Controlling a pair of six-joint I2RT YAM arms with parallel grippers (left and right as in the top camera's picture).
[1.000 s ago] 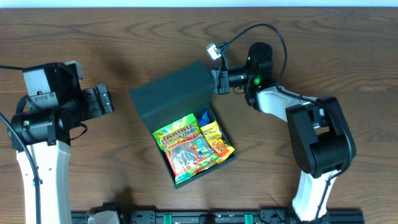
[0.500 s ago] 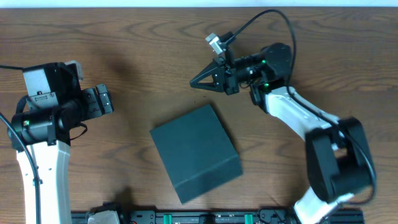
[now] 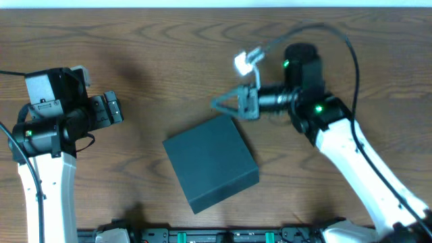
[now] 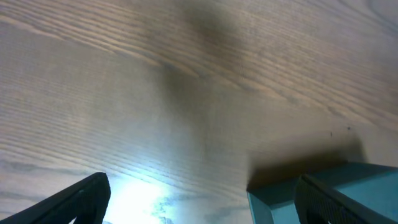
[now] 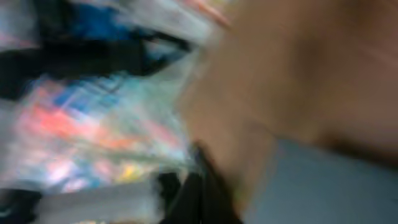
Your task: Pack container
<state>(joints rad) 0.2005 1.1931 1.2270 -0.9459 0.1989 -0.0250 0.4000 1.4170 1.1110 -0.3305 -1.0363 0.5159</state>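
The dark teal container (image 3: 210,162) lies in the middle of the table with its lid down flat, contents hidden. My right gripper (image 3: 221,104) hovers just past the container's far corner, motion-blurred, its fingers pressed together into one point and holding nothing. The right wrist view is a smear in which that gripper (image 5: 205,186) shows as a single dark wedge beside a grey-teal surface (image 5: 323,180). My left gripper (image 3: 116,108) stays at the left, well clear of the box, open and empty. In the left wrist view its fingers (image 4: 84,199) stand wide apart, and a corner of the container (image 4: 277,198) shows at the lower right.
Bare wood tabletop (image 3: 135,40) surrounds the box on all sides. A white wrist camera with a black cable (image 3: 248,62) is mounted on the right gripper. A dark rail (image 3: 223,236) runs along the table's front edge.
The container's lid has gone from raised, with bright snack packets showing, to shut flat. My right gripper stayed shut and rose higher. The left arm stayed still.
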